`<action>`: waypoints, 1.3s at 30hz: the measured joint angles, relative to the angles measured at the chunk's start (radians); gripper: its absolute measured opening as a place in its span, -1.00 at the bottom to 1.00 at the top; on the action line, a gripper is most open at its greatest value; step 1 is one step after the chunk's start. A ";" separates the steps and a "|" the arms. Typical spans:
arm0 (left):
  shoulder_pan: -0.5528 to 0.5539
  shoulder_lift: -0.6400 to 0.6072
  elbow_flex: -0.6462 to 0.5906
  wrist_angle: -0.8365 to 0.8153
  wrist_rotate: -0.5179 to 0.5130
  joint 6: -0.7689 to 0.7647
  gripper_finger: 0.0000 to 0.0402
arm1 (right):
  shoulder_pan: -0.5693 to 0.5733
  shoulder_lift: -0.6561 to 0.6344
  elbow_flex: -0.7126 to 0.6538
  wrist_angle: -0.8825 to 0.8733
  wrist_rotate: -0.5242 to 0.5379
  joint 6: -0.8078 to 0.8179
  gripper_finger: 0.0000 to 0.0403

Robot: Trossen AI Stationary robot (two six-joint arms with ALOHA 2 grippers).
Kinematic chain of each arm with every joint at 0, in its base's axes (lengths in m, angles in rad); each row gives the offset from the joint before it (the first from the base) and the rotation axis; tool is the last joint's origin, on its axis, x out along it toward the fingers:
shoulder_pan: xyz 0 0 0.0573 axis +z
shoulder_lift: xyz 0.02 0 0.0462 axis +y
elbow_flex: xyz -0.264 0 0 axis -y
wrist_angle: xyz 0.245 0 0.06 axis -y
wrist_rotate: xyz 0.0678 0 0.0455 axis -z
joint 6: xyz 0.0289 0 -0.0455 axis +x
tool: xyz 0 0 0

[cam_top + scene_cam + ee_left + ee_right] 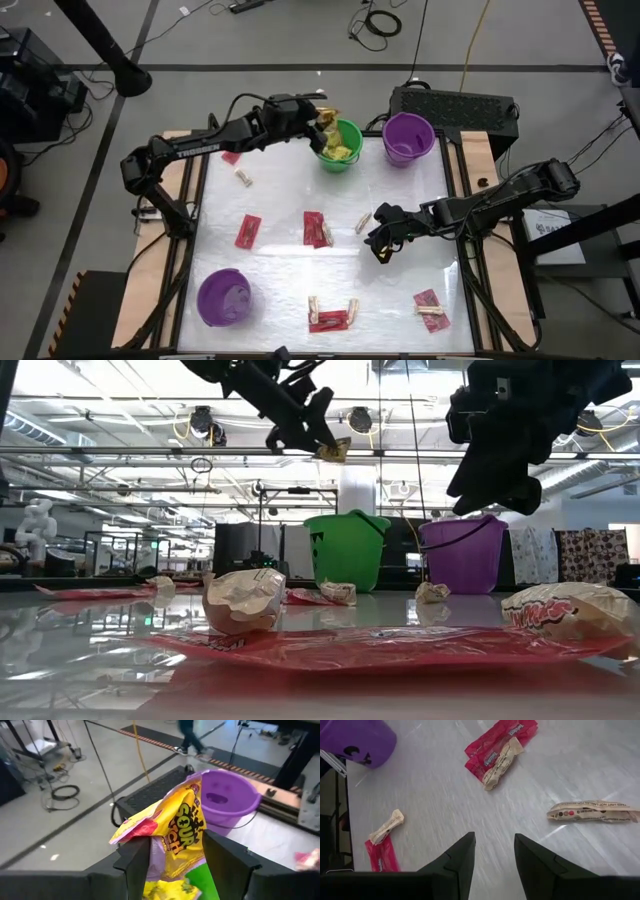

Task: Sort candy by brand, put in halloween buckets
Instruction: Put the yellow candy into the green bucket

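The left gripper [326,118] hung over the green bucket [340,146] at the far edge of the table [400,270]. A yellow candy packet [182,832] sat between its fingers [137,862], which were spread apart, so the packet looked ready to drop. It was held right above the bucket so it would fall in with the other yellow packets [343,150] there.

The right gripper [380,243] hovered low over the middle of the table, near the right side. Its fingers [460,857] were spread with nothing between them. It pointed down at the loose candy, most likely to pick the next piece.

1 purple bucket [408,138] stood beside the green one. Another purple bucket [224,297] stood at the near left corner. Both seemed to wait for the other kinds. Red packets [247,231] and small tan pieces [243,177] lay spread over the table. Several tan pieces [502,762] rested on top of red packets [492,747]. Much candy was not yet sorted.
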 joint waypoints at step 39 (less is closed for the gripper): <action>-0.005 0.060 0.001 -0.152 -0.029 -0.102 -0.06 | 0.000 0.000 0.000 0.008 0.000 -0.023 -0.35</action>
